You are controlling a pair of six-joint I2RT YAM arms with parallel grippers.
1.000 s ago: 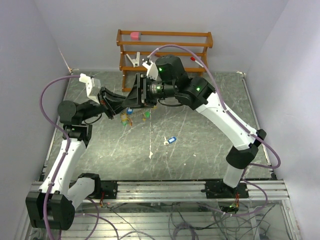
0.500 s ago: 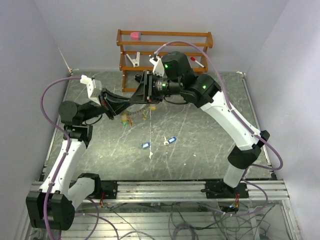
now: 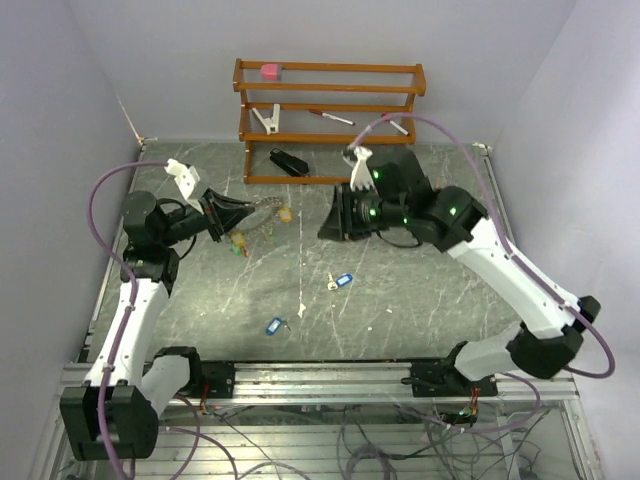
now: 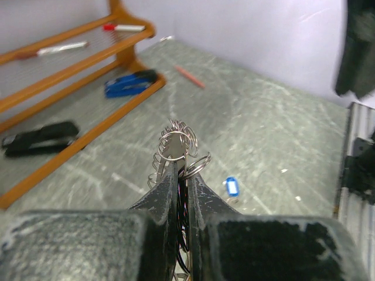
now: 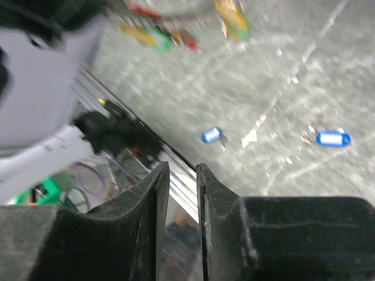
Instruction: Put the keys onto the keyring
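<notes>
My left gripper is shut on the silvery keyring, held above the table's left half. Keys with yellow and green tags hang from the ring. Two blue-tagged keys lie loose on the table, one in the middle and one nearer the front. My right gripper hovers right of the ring and apart from it. Its jaws stand a narrow gap apart with nothing between them.
A wooden rack stands at the back with pens, a clip and a blue stapler. A black stapler lies on its bottom shelf. A red pen lies on the table. The metal rail runs along the near edge.
The right gripper has pulled back to the right, away from the left gripper, and narrowed. A blue-tagged key has dropped onto the table near the front. The left gripper drew back left with the ring.
</notes>
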